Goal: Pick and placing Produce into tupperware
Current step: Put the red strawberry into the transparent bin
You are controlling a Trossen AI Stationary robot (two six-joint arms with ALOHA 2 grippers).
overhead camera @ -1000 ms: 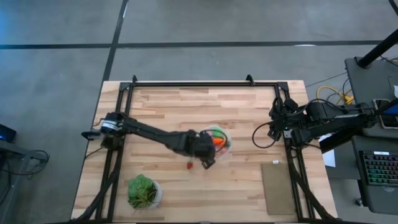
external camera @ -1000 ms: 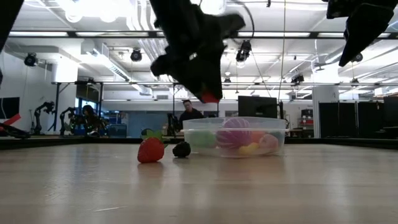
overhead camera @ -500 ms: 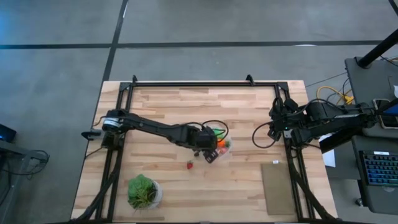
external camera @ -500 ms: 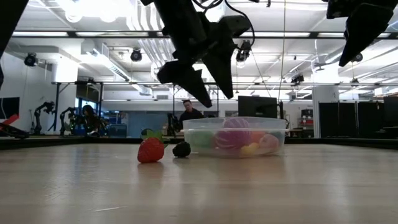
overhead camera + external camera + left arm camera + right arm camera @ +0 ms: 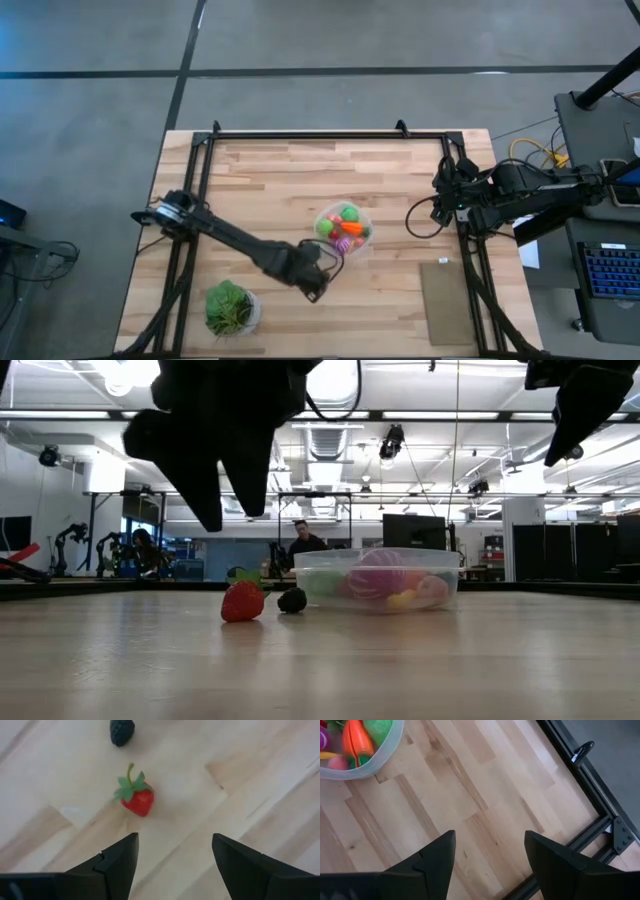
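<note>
Left gripper point(image 5: 172, 857) hung over the counter point(image 5: 270, 180), jaws apart and empty, strawberry point(image 5: 138, 800) just ahead with a dark berry point(image 5: 122, 731) beyond it. Tupperware point(image 5: 343, 228) sat mid-counter holding most of the produce. Looked like the step was the strawberry pick: next move needs a descent straddling it, then a close. Right gripper point(image 5: 487, 852) parked at the counter's edge, open.

The tub point(image 5: 343, 231) stood near the middle of the bench point(image 5: 280, 175) with produce point(image 5: 341, 229) in it. A strawberry point(image 5: 242, 601) and a berry point(image 5: 292, 600) lay on the bench just left of it. The plant point(image 5: 230, 307) stood at the bench's front left
</note>
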